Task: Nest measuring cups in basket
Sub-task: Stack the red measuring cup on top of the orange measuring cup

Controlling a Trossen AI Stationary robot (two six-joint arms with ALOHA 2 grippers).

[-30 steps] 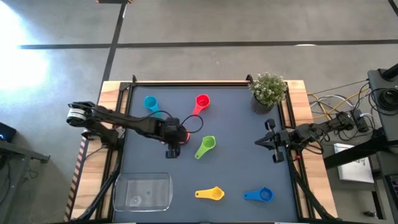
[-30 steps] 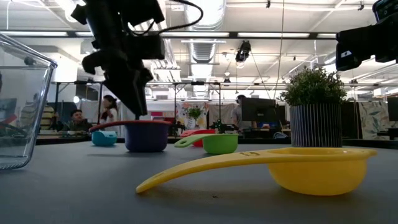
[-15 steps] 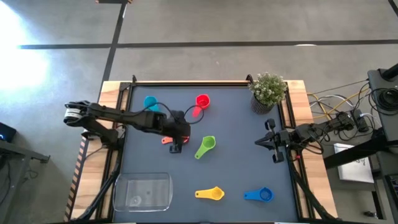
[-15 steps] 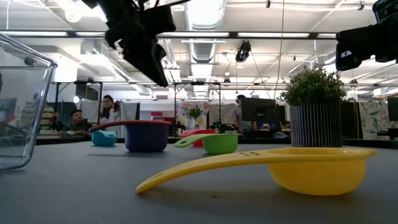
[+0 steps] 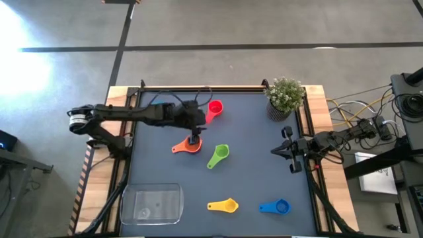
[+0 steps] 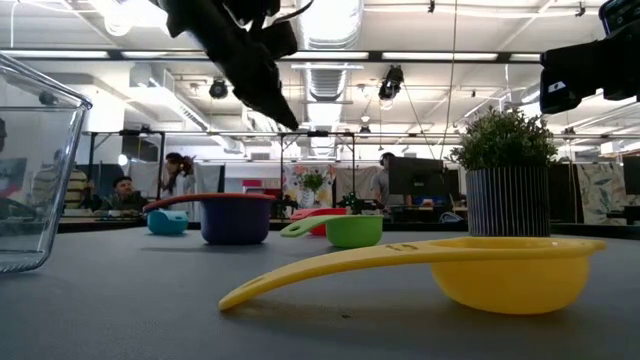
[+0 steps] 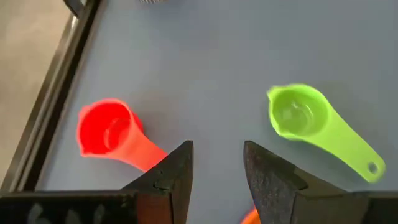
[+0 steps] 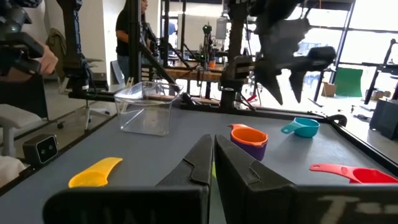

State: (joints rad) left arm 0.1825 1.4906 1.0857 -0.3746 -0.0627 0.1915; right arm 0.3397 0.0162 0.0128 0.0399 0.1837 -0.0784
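My left gripper (image 5: 195,135) hangs open above the table's middle, with nothing between its fingers (image 7: 217,163). Just below it an orange cup (image 5: 187,147) sits nested inside a purple cup (image 8: 252,151) that stands on the table. Lying loose on the table are a red cup (image 5: 215,108), a green cup (image 5: 218,156), a yellow cup (image 5: 223,206), a dark blue cup (image 5: 275,207) and a light blue cup (image 8: 301,127). The clear basket (image 5: 152,203) stands at the near left. My right gripper (image 5: 281,151) waits shut at the right edge.
A potted plant (image 5: 285,96) stands at the far right corner. A raised black frame (image 5: 198,88) runs round the table's dark mat. People sit in the room beyond the table.
My left gripper has risen from just over the orange-in-purple stack and gone toward the far edge, tipping closer to level. Its fingers keep the same gap. The stack has stayed where it was on the table.
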